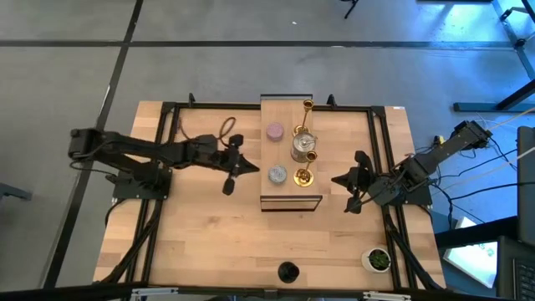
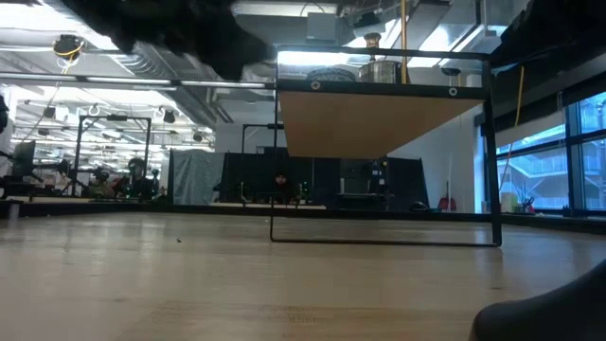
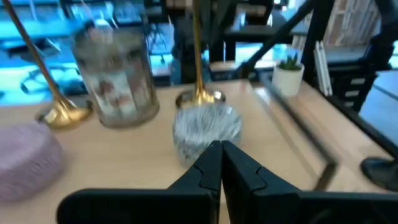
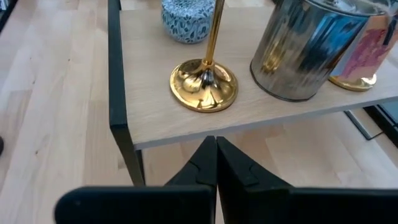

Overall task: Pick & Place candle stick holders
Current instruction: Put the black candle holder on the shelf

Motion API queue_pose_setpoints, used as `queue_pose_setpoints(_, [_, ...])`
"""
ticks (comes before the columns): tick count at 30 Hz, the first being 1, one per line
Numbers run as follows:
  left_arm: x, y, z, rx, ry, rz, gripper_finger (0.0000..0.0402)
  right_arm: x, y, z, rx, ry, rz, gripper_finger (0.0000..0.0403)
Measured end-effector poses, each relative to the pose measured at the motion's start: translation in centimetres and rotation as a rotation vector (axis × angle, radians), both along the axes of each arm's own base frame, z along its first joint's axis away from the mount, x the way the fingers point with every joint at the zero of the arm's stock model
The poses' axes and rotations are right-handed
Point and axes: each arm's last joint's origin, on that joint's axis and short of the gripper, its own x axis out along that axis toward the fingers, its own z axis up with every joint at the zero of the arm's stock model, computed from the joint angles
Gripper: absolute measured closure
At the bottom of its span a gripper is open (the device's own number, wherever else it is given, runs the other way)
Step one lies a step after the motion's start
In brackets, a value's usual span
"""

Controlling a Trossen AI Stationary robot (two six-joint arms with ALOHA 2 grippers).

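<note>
The black holder (image 1: pixel 287 271) stands alone at the table's (image 1: pixel 209 242) near edge, with the white plant pot (image 1: pixel 377 260) off to its right. Mid-table, a raised wooden shelf (image 1: pixel 284 155) on a black frame carries five holders: the lilac one (image 1: pixel 275 131), the silver one (image 1: pixel 303 145), the grey-blue one (image 1: pixel 278 175), and two gold stemmed pieces, one (image 1: pixel 307 113) toward the far end and the other at the near right. The left gripper (image 1: pixel 238 165), clenched and empty, hovers just left of the shelf, pointed at the grey-blue holder (image 3: pixel 206 127). The right gripper (image 1: pixel 349 180), likewise clamped on nothing, sits just right of the shelf, facing the near gold base (image 4: pixel 203 84). From table height the shelf's load is only partly visible, and the dark mass at lower right is probably the black holder.
</note>
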Motion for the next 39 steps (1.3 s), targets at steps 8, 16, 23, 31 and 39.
queue_pose_setpoints(8, [-3.0,-4.0,3.4,-0.065,-0.091,-0.161,0.04,0.3,0.2,0.3,0.017,-0.037,0.009,0.0402])
queue_pose_setpoints(16, [-3.5,-10.3,2.2,-0.155,-0.012,-0.322,0.0391,0.8,0.6,1.1,0.094,-0.117,0.033,0.0402])
queue_pose_setpoints(23, [-2.9,-16.6,-1.6,-0.148,0.05,-0.24,0.0344,1.6,2.1,1.1,0.307,-0.109,0.162,0.0402])
queue_pose_setpoints(31, [-0.7,-21.9,-4.7,-0.125,0.046,-0.095,0.0294,2.9,3.8,0.3,0.25,-0.137,0.156,0.0402])
queue_pose_setpoints(39, [4.8,-25.2,-5.6,-0.051,0.032,-0.072,0.0265,2.9,4.5,0.0,0.248,-0.127,0.184,0.0402])
